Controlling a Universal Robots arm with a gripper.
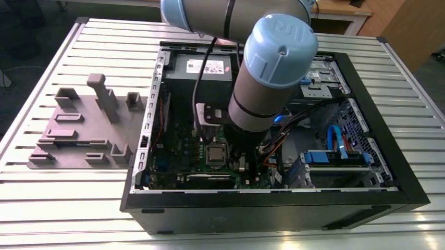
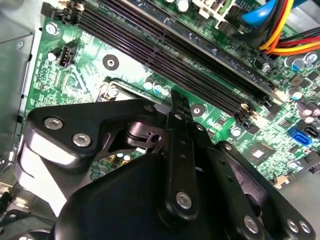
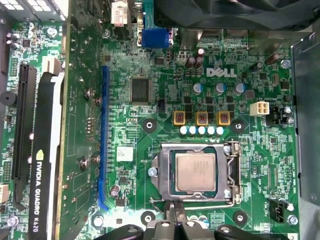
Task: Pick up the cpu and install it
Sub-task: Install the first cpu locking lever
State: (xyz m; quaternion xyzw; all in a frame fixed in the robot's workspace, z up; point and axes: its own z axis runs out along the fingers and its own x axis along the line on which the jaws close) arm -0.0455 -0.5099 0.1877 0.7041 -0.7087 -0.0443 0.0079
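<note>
Item one: the cpu [image 3: 195, 172], which we find lying flat in the square socket frame [image 3: 231, 172] on the green motherboard [image 3: 165, 107], its silver-grey top facing up; in the exterior view it shows as a small grey square [image 1: 216, 154] low in the open computer case [image 1: 278, 205]. Item two: the gripper [image 3: 176, 209], which we see in the first wrist view as black linkage at the socket's edge, its tips just beside the cpu's near rim and not over the chip; the chip lies outside the fingers [image 3: 172, 210], free of any grasp. In the second wrist view the fingers [image 2: 180, 112] appear drawn together into one narrow black blade with nothing between them. Item three: the arm [image 1: 268, 67], grey tube with pale blue caps, reaching down into the case from above. Item four: the grey fixture blocks [image 1: 87, 125], standing on the slatted table [image 1: 62, 198] at the exterior view's left, well apart from the case's interior. Item five: black memory slots [image 2: 175, 45] running across the board beyond the gripper.
</note>
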